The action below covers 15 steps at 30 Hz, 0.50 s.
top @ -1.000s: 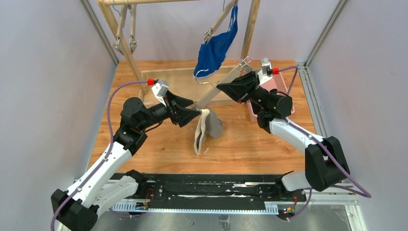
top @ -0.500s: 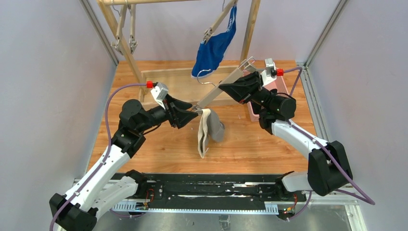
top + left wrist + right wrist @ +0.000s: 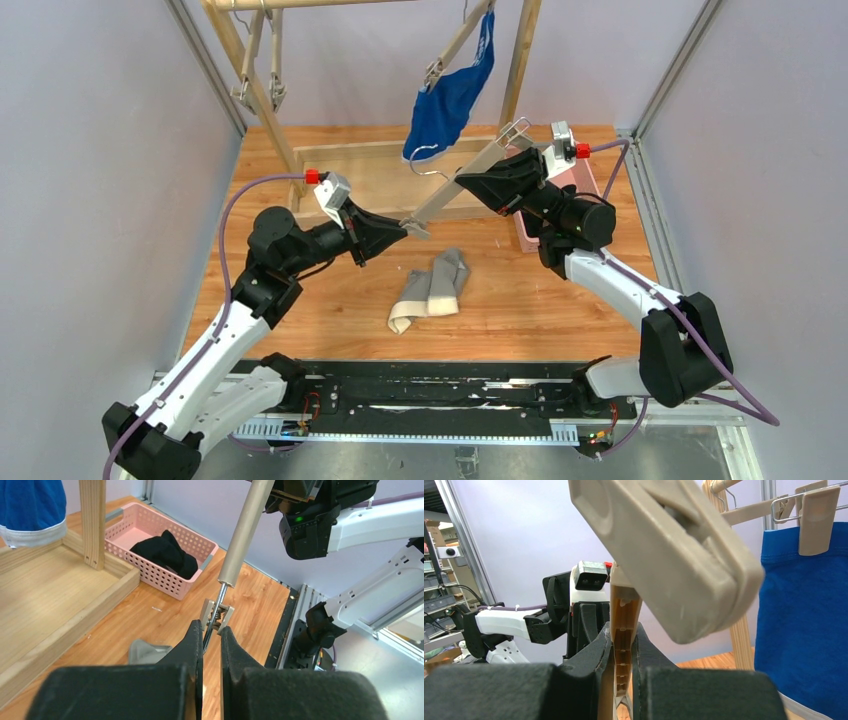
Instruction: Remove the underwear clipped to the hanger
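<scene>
The grey underwear (image 3: 430, 292) (image 3: 145, 652) lies crumpled on the table, free of the hanger. My right gripper (image 3: 470, 182) (image 3: 623, 640) is shut on the beige hanger (image 3: 440, 198) (image 3: 245, 530), holding it slanted above the table. At the hanger's lower end, my left gripper (image 3: 403, 228) (image 3: 211, 630) is shut on its clip (image 3: 216, 614). The blue underwear (image 3: 448, 100) (image 3: 804, 615) hangs from another hanger on the rack. The black underwear (image 3: 167, 554) lies in the pink basket (image 3: 165, 582).
A wooden rack (image 3: 380, 165) stands at the back of the table, with an empty hanger (image 3: 258, 70) at its left. The pink basket (image 3: 523, 232) sits at the right, mostly behind my right arm. Metal rails run along the near edge.
My left gripper has shut on the lower clip. The grey underwear, which hung from that clip, has dropped to the table. The right arm has barely moved.
</scene>
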Available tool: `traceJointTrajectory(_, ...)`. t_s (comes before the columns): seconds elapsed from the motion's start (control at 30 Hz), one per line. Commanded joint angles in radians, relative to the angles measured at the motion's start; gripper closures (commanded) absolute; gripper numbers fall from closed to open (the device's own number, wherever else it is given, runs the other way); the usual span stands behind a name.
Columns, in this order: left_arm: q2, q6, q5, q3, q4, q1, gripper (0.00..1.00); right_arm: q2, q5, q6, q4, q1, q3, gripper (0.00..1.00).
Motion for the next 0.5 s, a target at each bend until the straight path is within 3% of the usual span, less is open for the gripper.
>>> traceJointTrajectory(0.0, -0.024, 0.009, -0.018, 0.02, 0.027, -0.006, 0.96, -0.012, 0.0, 0.002, 0.05, 0.006, 0.004, 0.99)
traceJointTrajectory(0.1, -0.034, 0.01, -0.008, 0.026, 0.027, -0.006, 0.7, -0.017, -0.004, 0.003, 0.05, 0.006, 0.004, 0.99)
traceJointTrajectory(0.33, -0.032, 0.019, 0.024, 0.079, 0.027, -0.006, 0.53, -0.02, -0.015, 0.007, 0.049, 0.009, 0.003, 1.0)
traceJointTrajectory(0.47, -0.001, 0.034, 0.034, 0.119, 0.027, -0.006, 0.48, -0.021, -0.02, 0.007, 0.05, 0.019, 0.01, 1.0)
